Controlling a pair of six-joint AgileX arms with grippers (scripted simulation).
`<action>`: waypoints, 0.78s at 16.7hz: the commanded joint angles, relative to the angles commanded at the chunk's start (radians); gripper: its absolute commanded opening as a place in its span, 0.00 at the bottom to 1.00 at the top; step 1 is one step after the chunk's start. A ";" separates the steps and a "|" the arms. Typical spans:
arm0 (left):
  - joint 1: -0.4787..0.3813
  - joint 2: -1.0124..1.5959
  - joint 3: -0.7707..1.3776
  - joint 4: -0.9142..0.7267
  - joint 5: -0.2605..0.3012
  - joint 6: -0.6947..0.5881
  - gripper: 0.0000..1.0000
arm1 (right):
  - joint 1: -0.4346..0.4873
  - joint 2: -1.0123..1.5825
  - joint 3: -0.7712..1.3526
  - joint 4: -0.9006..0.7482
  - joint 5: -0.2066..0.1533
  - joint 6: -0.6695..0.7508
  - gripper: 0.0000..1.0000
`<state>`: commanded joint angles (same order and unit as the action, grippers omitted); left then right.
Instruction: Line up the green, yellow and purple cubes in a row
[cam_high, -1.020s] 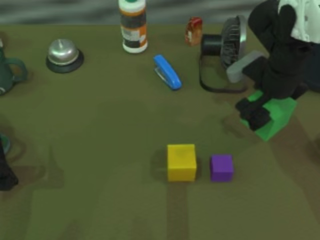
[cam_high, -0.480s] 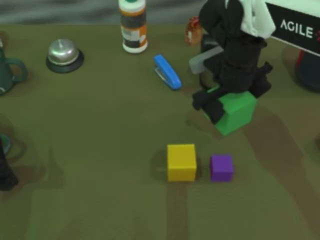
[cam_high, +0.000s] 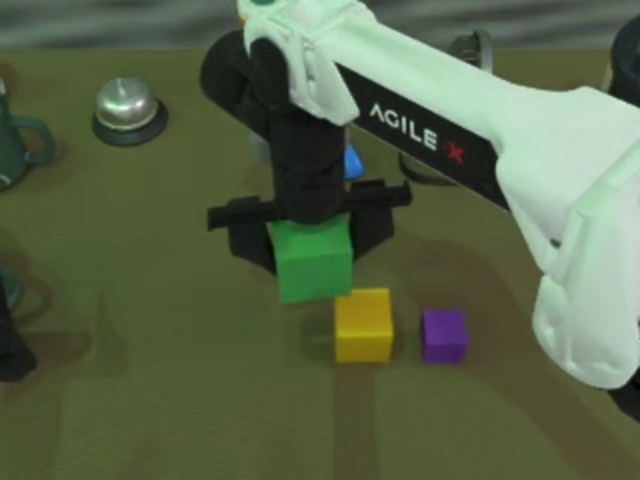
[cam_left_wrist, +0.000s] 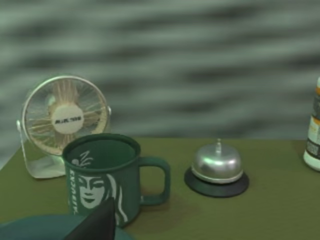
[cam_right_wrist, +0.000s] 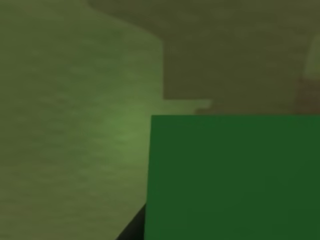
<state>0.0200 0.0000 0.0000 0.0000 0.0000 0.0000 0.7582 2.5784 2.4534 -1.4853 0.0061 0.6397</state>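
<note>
Overhead, olive table (cam_high: 150, 400); my right gripper (cam_high: 310, 222) grips the green cube (cam_high: 313, 263) at eleven o'clock of yellow cube (cam_high: 363, 324); green mug (cam_left_wrist: 107, 175) looks empty; I cannot tell the parked left gripper's (cam_high: 10, 345) fingers.

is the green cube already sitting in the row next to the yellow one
No, in the top view the green cube is held in the right pincer, behind and left of the yellow cube.
</note>
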 joint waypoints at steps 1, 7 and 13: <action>0.000 0.000 0.000 0.000 0.000 0.000 1.00 | 0.032 0.026 0.055 -0.026 0.001 0.070 0.00; 0.000 0.000 0.000 0.000 0.000 0.000 1.00 | 0.131 0.093 0.233 -0.097 0.008 0.265 0.00; 0.000 0.000 0.000 0.000 0.000 0.000 1.00 | 0.128 0.085 0.214 -0.078 0.006 0.263 0.00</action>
<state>0.0200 0.0000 0.0000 0.0000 0.0000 0.0000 0.8867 2.6630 2.6675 -1.5636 0.0121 0.9029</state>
